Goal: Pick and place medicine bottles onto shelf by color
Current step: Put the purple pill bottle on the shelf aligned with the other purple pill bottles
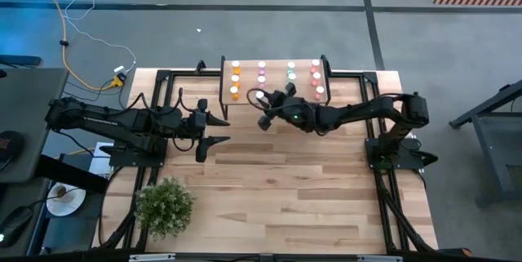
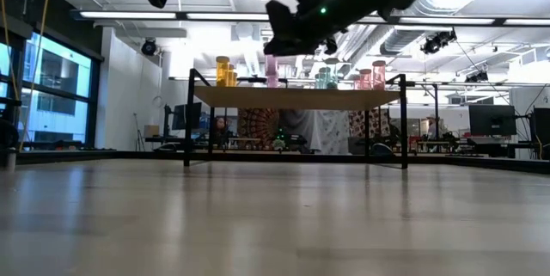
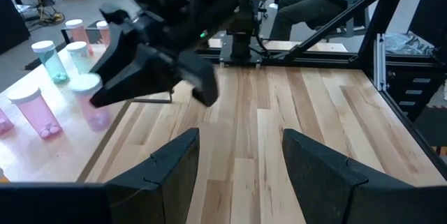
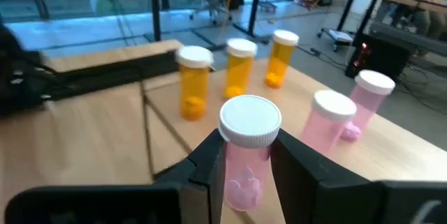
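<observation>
The light-wood shelf (image 1: 276,64) stands at the table's far middle and holds upright bottles in columns: orange (image 4: 194,84), pink (image 4: 332,119), teal (image 3: 49,60) and red (image 1: 316,78). My right gripper (image 4: 248,140) is over the shelf's near edge, at the pink column, shut on a pink bottle (image 4: 249,121) with a white cap. The bottle also shows in the left wrist view (image 3: 91,102). My left gripper (image 3: 241,140) (image 1: 214,130) is open and empty above the tabletop, left of the shelf. My right gripper pinches the pink bottle's body (image 4: 244,175) between its two fingers, just below the white cap. The fingers slant down from the table's right and near side. The bottle stands upright over the shelf's near edge. I cannot tell whether its base rests on the shelf.
A potted green plant (image 1: 165,205) stands at the table's near left. Black frame rails (image 1: 167,82) run along the table's sides beside the shelf. The shelf's thin black legs (image 2: 187,121) stand on the tabletop. Bare wood (image 1: 285,188) lies between the arms and the near edge.
</observation>
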`<state>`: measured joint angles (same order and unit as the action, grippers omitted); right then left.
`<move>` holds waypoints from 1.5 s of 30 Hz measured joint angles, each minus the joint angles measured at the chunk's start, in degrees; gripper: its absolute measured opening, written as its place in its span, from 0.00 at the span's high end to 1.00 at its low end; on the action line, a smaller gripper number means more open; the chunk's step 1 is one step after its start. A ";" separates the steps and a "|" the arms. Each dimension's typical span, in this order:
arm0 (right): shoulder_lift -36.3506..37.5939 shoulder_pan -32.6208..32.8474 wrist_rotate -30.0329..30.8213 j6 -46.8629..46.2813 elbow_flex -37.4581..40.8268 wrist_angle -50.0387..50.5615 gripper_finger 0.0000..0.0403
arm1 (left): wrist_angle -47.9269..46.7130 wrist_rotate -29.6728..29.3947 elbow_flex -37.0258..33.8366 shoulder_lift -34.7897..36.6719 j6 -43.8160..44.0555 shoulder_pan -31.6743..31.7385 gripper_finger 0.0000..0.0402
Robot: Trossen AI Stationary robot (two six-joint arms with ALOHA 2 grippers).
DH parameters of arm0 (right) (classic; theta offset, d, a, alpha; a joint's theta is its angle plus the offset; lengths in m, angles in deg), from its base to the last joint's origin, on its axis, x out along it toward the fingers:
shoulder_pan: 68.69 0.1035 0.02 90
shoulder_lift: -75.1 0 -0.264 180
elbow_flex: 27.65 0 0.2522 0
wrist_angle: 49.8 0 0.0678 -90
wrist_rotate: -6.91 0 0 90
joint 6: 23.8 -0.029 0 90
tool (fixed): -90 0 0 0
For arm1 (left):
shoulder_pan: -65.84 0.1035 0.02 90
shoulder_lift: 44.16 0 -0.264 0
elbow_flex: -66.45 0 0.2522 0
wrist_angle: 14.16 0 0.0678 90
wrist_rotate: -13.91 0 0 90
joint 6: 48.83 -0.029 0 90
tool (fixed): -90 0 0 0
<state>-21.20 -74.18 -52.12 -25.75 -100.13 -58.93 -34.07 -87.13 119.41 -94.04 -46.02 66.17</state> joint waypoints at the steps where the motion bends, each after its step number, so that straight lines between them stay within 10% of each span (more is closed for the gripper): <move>1: -0.54 -0.33 0.04 -0.36 -0.72 0.94 0.78 | 0.00 0.00 0.00 0.00 0.00 0.00 0.51; 45: -1.65 1.72 9.56 -4.64 -1.40 -0.49 0.78 | -0.97 0.48 0.00 0.00 0.00 -0.02 0.51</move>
<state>-22.85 -72.46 -42.57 -30.39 -101.53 -59.42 -35.04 -86.65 119.41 -94.04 -46.02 66.15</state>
